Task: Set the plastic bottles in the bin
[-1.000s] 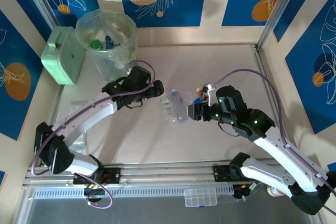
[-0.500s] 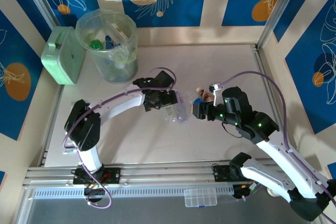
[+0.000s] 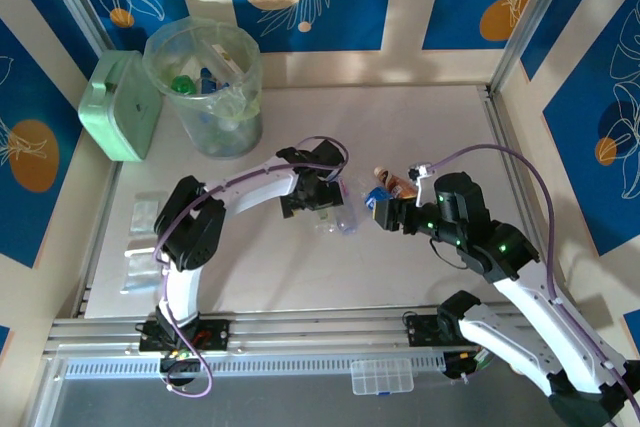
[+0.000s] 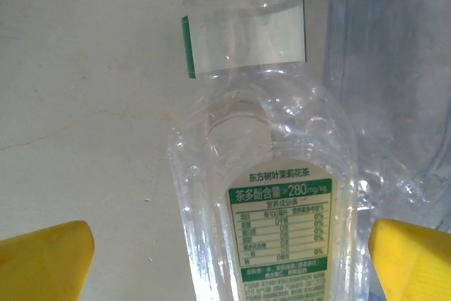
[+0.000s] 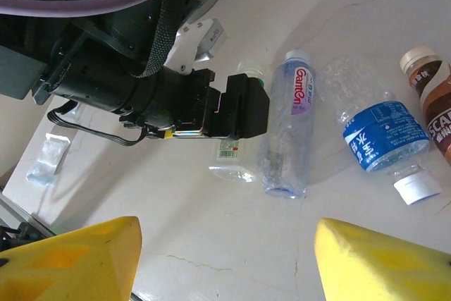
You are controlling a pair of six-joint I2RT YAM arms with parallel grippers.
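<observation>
At the middle of the table (image 3: pixel 430 127), the left gripper (image 4: pixel 227 264) has come down and now stands wide open astride a clear bottle (image 4: pixel 261 174), not yet closed on it. I judge the next pick is prepared. The right gripper (image 5: pixel 225 262) hovers partly open and holds nothing. The bin, at ten o'clock, already holds several bottles (image 3: pixel 205 82). Three more bottles (image 5: pixel 287 132) lie at three o'clock of the clear one.
</observation>
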